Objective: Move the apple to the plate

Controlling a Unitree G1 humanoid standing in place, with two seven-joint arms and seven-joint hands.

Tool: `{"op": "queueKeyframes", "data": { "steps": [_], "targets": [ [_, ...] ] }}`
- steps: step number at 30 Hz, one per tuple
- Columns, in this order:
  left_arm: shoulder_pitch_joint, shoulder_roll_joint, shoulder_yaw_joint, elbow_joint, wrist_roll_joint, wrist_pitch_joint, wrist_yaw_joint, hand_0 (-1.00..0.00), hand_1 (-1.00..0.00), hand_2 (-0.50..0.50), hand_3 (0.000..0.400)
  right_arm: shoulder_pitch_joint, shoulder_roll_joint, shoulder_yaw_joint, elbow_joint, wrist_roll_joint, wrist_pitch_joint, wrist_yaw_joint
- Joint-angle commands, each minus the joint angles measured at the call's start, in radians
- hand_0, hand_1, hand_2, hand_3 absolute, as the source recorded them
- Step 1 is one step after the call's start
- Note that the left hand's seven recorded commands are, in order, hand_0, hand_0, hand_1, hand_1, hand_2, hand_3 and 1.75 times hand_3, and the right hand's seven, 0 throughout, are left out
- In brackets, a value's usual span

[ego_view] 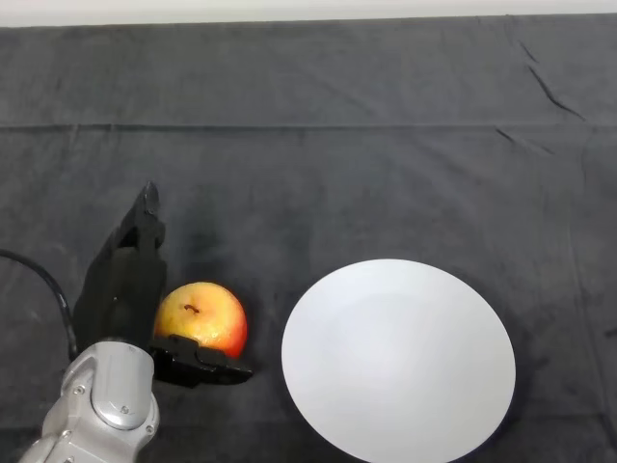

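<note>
A yellow and red apple lies on the dark cloth, left of a white round plate. My left hand is at the apple's left side. Its fingers stretch straight out past the apple toward the back. Its thumb reaches under the apple's near side and touches it. The hand is open around the apple, not closed on it. The plate holds nothing.
The dark cloth covers the whole table, with folds at the back and the right. The table's far edge runs along the top of the view.
</note>
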Motion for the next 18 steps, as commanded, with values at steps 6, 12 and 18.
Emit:
{"op": "queueKeyframes", "data": {
  "steps": [6, 12, 18],
  "targets": [
    [0.030, -0.008, 0.033, 0.024, -0.001, -0.008, -0.023, -1.00, -1.00, 0.00, 0.400, 0.022, -0.006, -0.0096, -0.027, 0.0292, 0.001, -0.0049],
    [0.026, -0.008, 0.044, 0.011, -0.001, 0.000, -0.031, -1.00, -1.00, 0.00, 0.400, 0.022, -0.006, -0.0095, -0.028, 0.0291, 0.001, -0.0051],
    [0.001, -0.009, 0.047, -0.033, 0.013, 0.046, -0.035, -1.00, -1.00, 0.00, 0.400, 0.022, -0.006, -0.0094, -0.028, 0.0292, 0.001, -0.0052]
  ]
}}
